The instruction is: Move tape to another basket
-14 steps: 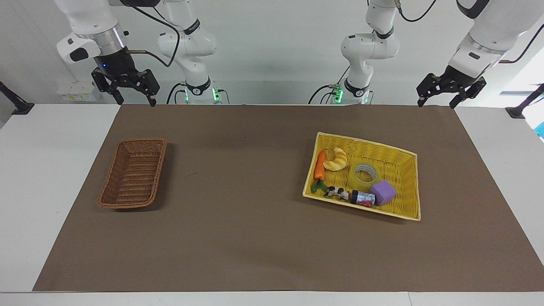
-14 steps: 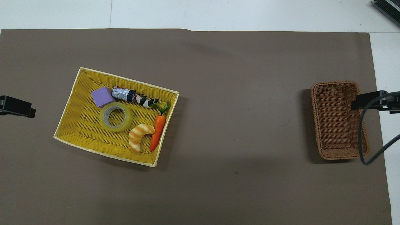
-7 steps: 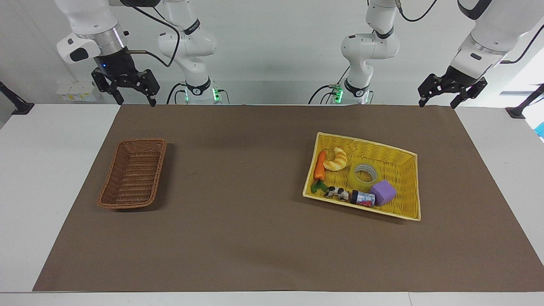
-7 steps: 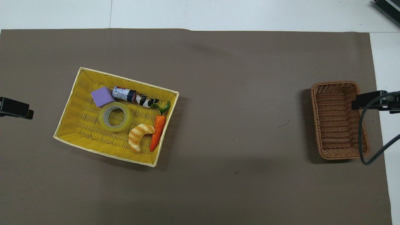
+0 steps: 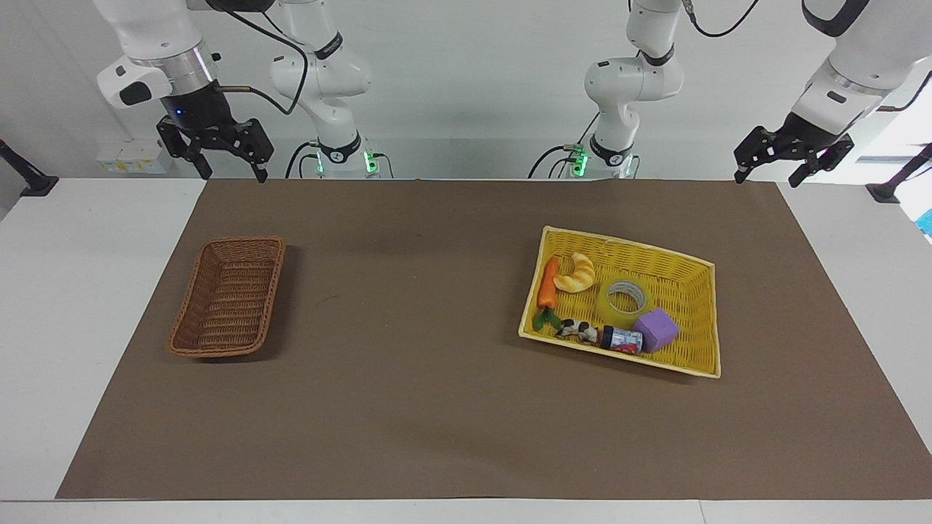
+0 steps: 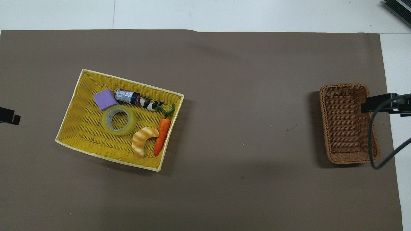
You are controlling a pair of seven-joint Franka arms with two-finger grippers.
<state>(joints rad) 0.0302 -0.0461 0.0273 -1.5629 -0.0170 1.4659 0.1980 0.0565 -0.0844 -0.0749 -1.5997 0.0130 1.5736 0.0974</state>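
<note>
Wide roll of translucent yellow packing tape (image 5: 625,301) (image 6: 118,120) with a whitish core, lying flat inside the large bright yellow woven basket (image 5: 695,275) (image 6: 79,125) toward the left arm's end of the table, on the brown mat (image 5: 422,407) (image 6: 231,80); touching the purple foam cube (image 5: 656,329) (image 6: 105,99) on the side farther from the robots. Sharing that yellow basket: a small printed can (image 5: 621,340) (image 6: 127,96) lying on its side beside the cube, a black-and-white cow figure (image 5: 577,330) (image 6: 150,104) next to the can, an orange toy carrot with green leaves (image 5: 547,285) (image 6: 161,134), and a striped toy croissant (image 5: 577,273) (image 6: 142,140) just beside the tape. Small dark brown woven wicker rectangular basket (image 5: 229,297) (image 6: 347,123) with sloped sides, well apart at the right arm's end of the table, holding nothing. Left gripper (image 5: 794,166) raised over the mat's corner at its own end, fingers spread apart, gripping nothing, only a dark tip (image 6: 9,115) showing at the edge of the overhead view. Right gripper (image 5: 215,154) (image 6: 383,105) raised over the mat's edge at the robots' side, waiting, fingers apart and holding nothing; seen from overhead, overlapping the rim of the brown wicker basket
</note>
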